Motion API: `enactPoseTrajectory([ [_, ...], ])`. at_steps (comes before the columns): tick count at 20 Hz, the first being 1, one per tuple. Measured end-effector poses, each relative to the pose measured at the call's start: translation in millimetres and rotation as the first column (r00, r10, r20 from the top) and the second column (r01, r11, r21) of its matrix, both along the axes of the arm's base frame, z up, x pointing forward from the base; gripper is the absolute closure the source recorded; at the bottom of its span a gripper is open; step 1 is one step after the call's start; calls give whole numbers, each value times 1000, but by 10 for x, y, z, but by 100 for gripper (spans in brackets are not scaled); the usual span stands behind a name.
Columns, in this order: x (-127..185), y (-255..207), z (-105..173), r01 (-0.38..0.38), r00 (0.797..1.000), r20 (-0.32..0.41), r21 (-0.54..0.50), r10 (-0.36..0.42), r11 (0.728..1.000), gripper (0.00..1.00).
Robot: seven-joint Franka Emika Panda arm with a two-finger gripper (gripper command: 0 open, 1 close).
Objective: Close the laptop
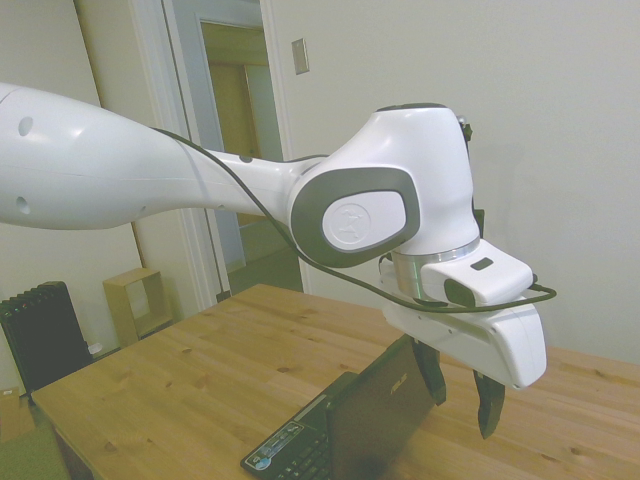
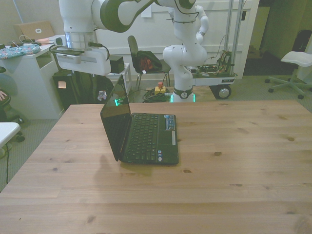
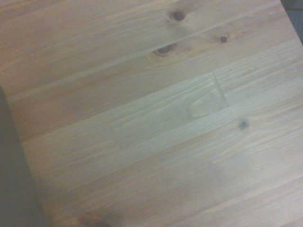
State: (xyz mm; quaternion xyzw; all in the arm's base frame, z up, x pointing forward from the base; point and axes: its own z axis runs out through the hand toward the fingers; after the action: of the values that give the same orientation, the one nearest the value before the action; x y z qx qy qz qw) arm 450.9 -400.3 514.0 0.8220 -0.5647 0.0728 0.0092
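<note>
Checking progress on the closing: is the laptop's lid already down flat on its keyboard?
No, in the front view the laptop stands open, its lid raised steeply above the exposed keyboard.

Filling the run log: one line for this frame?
slim black laptop: open | hand: open, behind lid, no contact | wooden table

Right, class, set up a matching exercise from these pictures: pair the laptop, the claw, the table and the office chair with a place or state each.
Things:
1. laptop
2. claw
3. table
4. office chair

Descriptions:
A. wooden, with dark knots
B. white, off the front view's right
C. open, lid upright
D. open, hanging behind the lid

Pairs: 1-C, 2-D, 3-A, 4-B
</note>
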Motion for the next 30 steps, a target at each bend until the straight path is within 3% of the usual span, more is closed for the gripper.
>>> enactPoseTrajectory([
  [23,230,553,65,-52,998,19,22,52,998,100],
  [30,521,1243,-71,-137,991,2,21,137,990,100],
])
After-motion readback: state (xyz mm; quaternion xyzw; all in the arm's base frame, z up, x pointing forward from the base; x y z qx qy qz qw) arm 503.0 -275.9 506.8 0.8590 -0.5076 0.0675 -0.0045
